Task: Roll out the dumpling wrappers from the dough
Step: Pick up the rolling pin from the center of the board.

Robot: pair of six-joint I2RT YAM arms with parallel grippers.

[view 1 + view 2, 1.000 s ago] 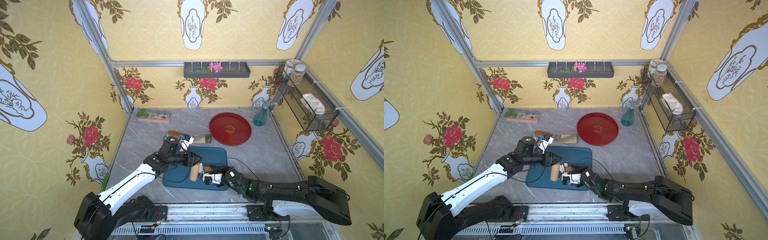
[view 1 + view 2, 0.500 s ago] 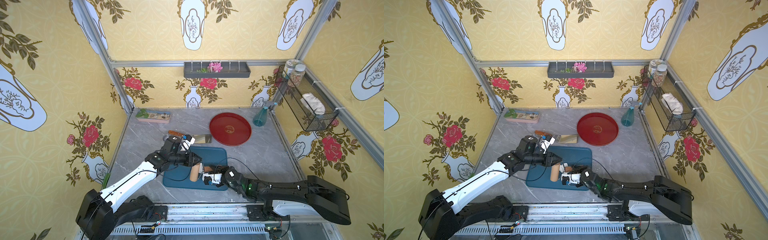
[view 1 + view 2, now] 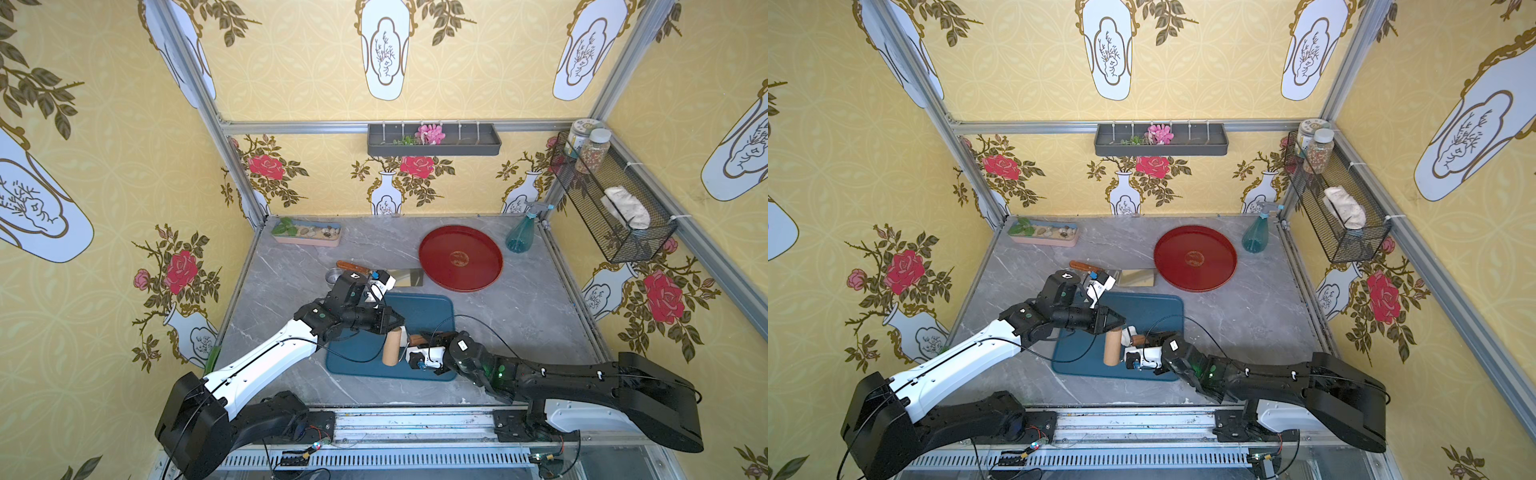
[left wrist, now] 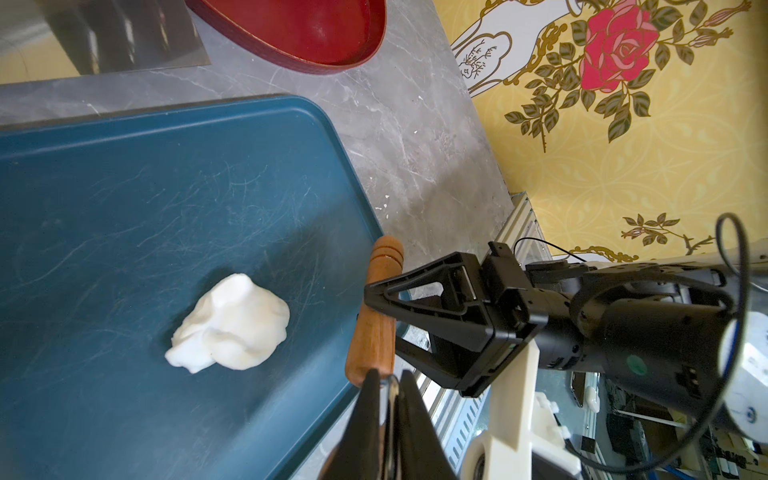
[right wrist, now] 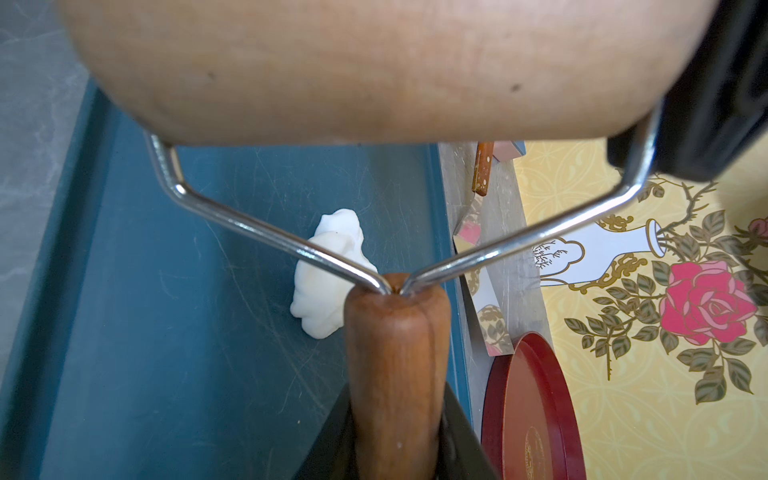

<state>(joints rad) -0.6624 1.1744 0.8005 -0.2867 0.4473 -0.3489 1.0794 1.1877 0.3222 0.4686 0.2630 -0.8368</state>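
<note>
The dough (image 4: 230,322) lies as an unrolled lump on the tray (image 4: 124,187), near but clear of both grippers, so I judge all rolling remains; the right gripper (image 4: 380,318) clasps the roller (image 3: 391,347) by its handle, and the left gripper (image 4: 390,380) pinches its wire frame.

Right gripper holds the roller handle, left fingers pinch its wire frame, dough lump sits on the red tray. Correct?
One thing is off: the dough lump sits on the blue tray, not the red tray, as the left wrist view shows. The rest holds: the right gripper holds the roller handle, and the left gripper pinches its wire frame.
</note>
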